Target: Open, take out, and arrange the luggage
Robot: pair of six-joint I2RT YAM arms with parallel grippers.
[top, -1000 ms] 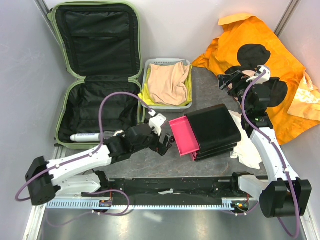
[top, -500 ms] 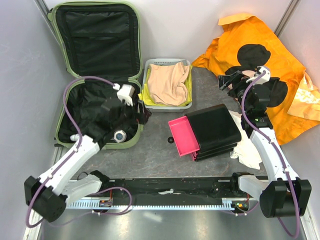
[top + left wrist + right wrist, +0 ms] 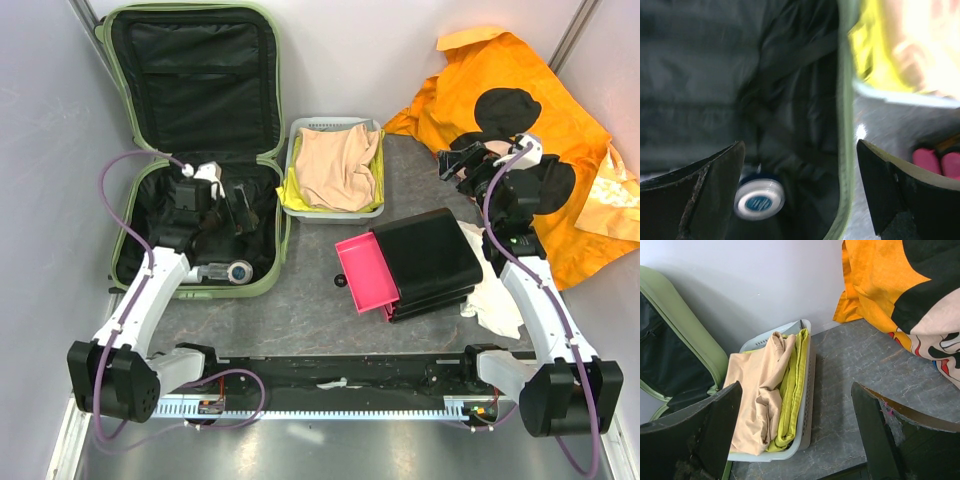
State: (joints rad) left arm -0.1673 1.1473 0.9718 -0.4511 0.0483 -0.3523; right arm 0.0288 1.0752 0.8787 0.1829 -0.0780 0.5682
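The large pale green hard-shell suitcase point(image 3: 190, 90) w/ black fabric lining lay open at the far-left of the grey stone-look table point(image 3: 300, 320). Its lid half stood up against the back wall and its base half lay flat on the tabletop, nearer the arms. The L gripper point(image 3: 238, 210) hung over the base half, close to its right-hand rim, fingers spread wide w/ nothing btwn them. A small round white jar w/ a blue label point(image 3: 759, 201) lay on the lining near the base's front-right corner. In the wrist view it showed low btwn the two fingers, and in the top view it sat clear of the gripper. Just right of the suitcase stood a white plastic mesh basket point(image 3: 807, 390); couldn't tell if the two touched. It held a folded peach cloth point(image 3: 757, 385) on top of a yellow-green cloth point(image 3: 790, 390). Mid-table, right of centre, sat a black box point(image 3: 430, 255) w/ a pink drawer point(image 3: 365, 270) pulled out toward the left, and a crumpled white cloth point(image 3: 495, 295) lay at the box's right side. A big orange cloth w/ black shapes point(image 3: 540, 80) was bunched in the far-right corner. The R gripper point(image 3: 452, 160) hovered by that cloth's near edge, well apart from the suitcase, fingers wide apart and empty. Its cam faced the basket and the green lid edge.
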